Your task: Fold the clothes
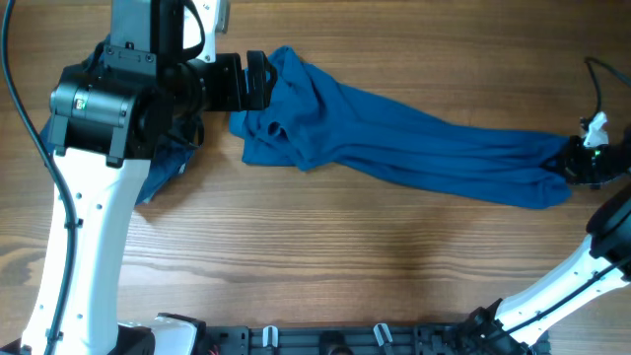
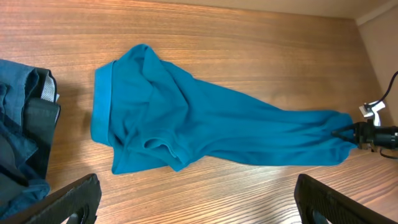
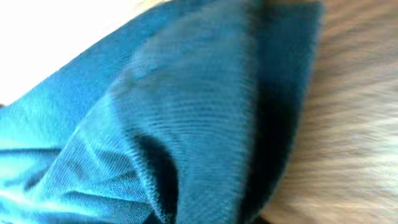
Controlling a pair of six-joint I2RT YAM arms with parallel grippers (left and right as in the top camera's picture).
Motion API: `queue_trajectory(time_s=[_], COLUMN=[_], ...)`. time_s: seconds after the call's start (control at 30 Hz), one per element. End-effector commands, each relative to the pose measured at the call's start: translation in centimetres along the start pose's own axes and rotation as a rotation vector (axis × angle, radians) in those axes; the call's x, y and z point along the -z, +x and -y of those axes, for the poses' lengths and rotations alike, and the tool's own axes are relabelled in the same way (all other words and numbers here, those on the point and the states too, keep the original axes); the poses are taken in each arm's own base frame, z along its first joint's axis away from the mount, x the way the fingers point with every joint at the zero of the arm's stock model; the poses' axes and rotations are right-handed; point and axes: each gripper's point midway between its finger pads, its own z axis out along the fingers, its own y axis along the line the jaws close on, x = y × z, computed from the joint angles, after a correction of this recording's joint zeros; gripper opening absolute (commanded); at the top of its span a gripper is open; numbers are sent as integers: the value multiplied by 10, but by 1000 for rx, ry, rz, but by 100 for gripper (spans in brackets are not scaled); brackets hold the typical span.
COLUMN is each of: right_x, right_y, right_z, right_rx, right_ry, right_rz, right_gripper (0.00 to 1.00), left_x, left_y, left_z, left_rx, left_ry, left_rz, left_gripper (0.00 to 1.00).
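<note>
The medium-blue shirt (image 1: 394, 148) lay stretched in a long, rumpled band across the table (image 1: 296, 256). It was bunched wide toward the far left corner and stayed a broad band to its right end. Darker blue garments (image 2: 15, 162) sat crumpled by the left edge.

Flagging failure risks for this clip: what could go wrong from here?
The shirt is in a broad, rumpled band and pinched only by the right gripper; pulling may drag it rather than flatten it. The open left gripper hangs near the dark pile and might catch that too.
</note>
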Motion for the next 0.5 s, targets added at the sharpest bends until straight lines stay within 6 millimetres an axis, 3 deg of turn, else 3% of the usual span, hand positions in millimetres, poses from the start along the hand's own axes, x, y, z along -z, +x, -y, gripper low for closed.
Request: queue_trajectory(time_s=[0.0,0.17,0.2,0.27,0.33,0.47], right_x=[51,110,124,133,126,84], right_y=[-22,-47,-51,-54,-51,-32], right_z=[26,7,-10,-33,-59,-103], right_rx=[-108,-112,-76,-25,5,42], right_ry=[136,167,148,134,120,105], right_rz=[140,341,385,411,387,274], right_gripper=[4,4,4,4,4,4], left_x=[4,4,4,4,4,4], left_y=[-5,-5,-4,-5,-5,-4], left_z=[0,0,0,0,0,0], left_rx=[-27,-27,-27,-27,-28,-27], left_ry=[-8,-8,-8,-8,-8,-8], left_rz=[20,20,20,20,21,20], left_gripper=[100,100,100,100,100,99])
